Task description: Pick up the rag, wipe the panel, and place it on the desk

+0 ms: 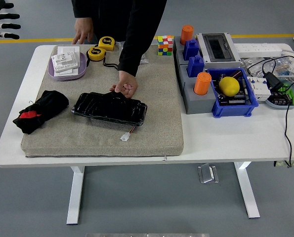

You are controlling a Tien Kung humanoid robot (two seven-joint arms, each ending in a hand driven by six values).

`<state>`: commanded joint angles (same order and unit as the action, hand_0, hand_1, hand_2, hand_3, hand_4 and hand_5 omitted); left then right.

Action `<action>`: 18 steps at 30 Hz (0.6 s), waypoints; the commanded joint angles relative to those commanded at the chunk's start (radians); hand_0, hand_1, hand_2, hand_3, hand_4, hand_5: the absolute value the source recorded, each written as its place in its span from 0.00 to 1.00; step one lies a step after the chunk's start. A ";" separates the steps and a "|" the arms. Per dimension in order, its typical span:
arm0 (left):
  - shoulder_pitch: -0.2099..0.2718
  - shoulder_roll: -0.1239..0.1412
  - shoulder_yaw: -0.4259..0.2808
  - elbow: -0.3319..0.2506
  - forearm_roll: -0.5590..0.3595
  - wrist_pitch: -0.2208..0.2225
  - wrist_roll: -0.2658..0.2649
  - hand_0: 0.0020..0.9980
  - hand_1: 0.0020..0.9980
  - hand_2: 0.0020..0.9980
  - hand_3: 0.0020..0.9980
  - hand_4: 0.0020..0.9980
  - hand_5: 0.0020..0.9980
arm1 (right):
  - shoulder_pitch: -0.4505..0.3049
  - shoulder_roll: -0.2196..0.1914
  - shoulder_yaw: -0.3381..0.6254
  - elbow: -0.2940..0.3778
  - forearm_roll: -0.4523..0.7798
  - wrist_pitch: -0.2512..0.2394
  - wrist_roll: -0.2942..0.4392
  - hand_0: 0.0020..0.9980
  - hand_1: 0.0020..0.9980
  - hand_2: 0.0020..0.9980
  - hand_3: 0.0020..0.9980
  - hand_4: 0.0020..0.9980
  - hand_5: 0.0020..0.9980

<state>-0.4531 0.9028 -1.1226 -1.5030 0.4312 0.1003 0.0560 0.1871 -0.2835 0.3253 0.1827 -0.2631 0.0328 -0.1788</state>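
Observation:
The rag is a black bundle with a red tag. It lies on the left part of the grey mat. The glossy black panel lies mid-mat, with a white connector on a short wire at its front. A person's hand presses on the panel's far edge. My left hand is at the picture's top left corner, high and far from the rag, fingers spread and empty. My right hand is out of view.
The person's other hand rests on the far table edge. A purple tray, two yellow tape measures and a colour cube stand at the back. Grey and blue boxes with orange cylinders, a yellow ball and cables fill the right.

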 joint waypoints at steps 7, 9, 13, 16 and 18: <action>0.016 -0.008 0.009 0.005 -0.078 -0.005 -0.016 0.58 0.67 0.72 0.75 1.00 0.66 | 0.002 -0.001 0.009 0.005 -0.008 -0.001 0.000 0.79 0.71 0.72 0.67 1.00 0.52; 0.018 -0.010 0.008 0.006 -0.078 -0.006 -0.018 0.59 0.67 0.71 0.75 1.00 0.64 | 0.002 -0.002 0.009 0.005 -0.008 -0.001 0.000 0.79 0.71 0.72 0.67 1.00 0.52; 0.022 -0.012 0.000 0.007 -0.074 -0.005 -0.022 0.59 0.67 0.71 0.75 1.00 0.64 | 0.003 -0.002 0.009 0.005 -0.007 -0.001 0.000 0.79 0.71 0.72 0.67 1.00 0.52; 0.024 -0.012 -0.001 0.010 -0.072 -0.006 -0.026 0.59 0.67 0.71 0.75 1.00 0.64 | 0.003 -0.002 0.010 0.007 -0.007 -0.001 0.001 0.79 0.71 0.72 0.67 1.00 0.52; 0.026 -0.011 -0.002 0.011 -0.065 -0.006 -0.025 0.59 0.67 0.71 0.75 1.00 0.64 | 0.003 -0.001 0.015 0.009 -0.011 -0.001 0.002 0.79 0.71 0.72 0.67 1.00 0.52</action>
<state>-0.4275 0.8920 -1.1250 -1.4921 0.3666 0.0943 0.0313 0.1897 -0.2847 0.3405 0.1918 -0.2736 0.0315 -0.1773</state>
